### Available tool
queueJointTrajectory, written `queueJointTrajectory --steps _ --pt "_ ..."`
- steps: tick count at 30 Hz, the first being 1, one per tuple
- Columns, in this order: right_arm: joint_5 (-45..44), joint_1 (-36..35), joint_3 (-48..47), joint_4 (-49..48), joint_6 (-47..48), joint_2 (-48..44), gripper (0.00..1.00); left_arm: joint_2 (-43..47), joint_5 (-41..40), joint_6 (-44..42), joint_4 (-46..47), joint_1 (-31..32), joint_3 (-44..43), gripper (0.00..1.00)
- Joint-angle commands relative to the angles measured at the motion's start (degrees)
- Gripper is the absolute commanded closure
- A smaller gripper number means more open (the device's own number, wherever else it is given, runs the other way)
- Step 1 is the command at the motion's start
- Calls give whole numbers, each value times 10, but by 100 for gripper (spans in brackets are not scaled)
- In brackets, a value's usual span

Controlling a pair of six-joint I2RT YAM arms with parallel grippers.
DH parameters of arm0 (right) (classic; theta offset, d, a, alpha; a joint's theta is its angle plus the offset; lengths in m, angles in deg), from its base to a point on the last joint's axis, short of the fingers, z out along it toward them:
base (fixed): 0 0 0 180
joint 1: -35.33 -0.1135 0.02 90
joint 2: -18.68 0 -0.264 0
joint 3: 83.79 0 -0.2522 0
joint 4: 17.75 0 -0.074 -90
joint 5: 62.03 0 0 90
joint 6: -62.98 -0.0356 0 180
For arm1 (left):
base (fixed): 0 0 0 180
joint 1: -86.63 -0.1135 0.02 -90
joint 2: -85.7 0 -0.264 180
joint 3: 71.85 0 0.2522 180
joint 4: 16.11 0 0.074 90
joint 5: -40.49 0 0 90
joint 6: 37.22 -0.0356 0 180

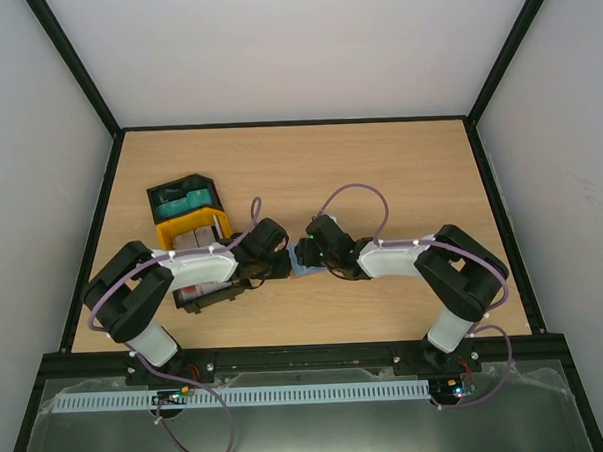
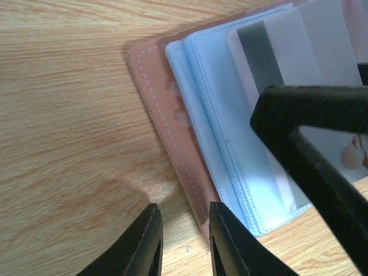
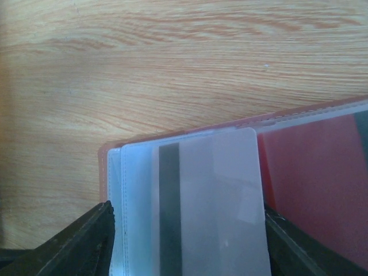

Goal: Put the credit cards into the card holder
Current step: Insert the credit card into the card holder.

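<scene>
Lying within right end effector (image 3: 190, 236): credit card (image 3: 213, 195) on card holder (image 3: 111, 172).

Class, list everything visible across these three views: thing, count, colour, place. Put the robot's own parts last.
table: one, light wood, under everything.
black trays: two, black, one with teal contents, far left, the other nearer than the yellow tray.
yellow tray: one, yellow, nearer than the far black tray; contents unclear.
card holder: one, pinkish cover, bluish sleeves, open between the grippers.
credit card: one, whitish with dark stripe, on the sleeves.
red patch: one, under a neighbouring sleeve; possibly a card.
arms: two, white and black, near edge.
left gripper: one, black, slightly open, at holder's corner.
right gripper: one, black, open, straddling the credit card.
</scene>
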Motion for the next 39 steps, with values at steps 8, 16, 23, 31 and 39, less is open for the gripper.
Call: queueJointTrajectory --steps 8,16,23,31,39 --pt "-81 4 -5 81 24 -49 28 -8 -15 2 0 -9 1 74" --pt "-86 6 -25 110 7 -25 32 -11 3 0 15 -12 3 73" --pt "-19 6 -29 103 20 1 39 -27 3 0 7 -13 -3 74" --pt "69 6 -18 58 21 -8 40 -49 7 -4 0 -14 -13 76" --pt "-20 12 1 43 17 -53 36 -26 -6 -43 -23 -14 -29 73"
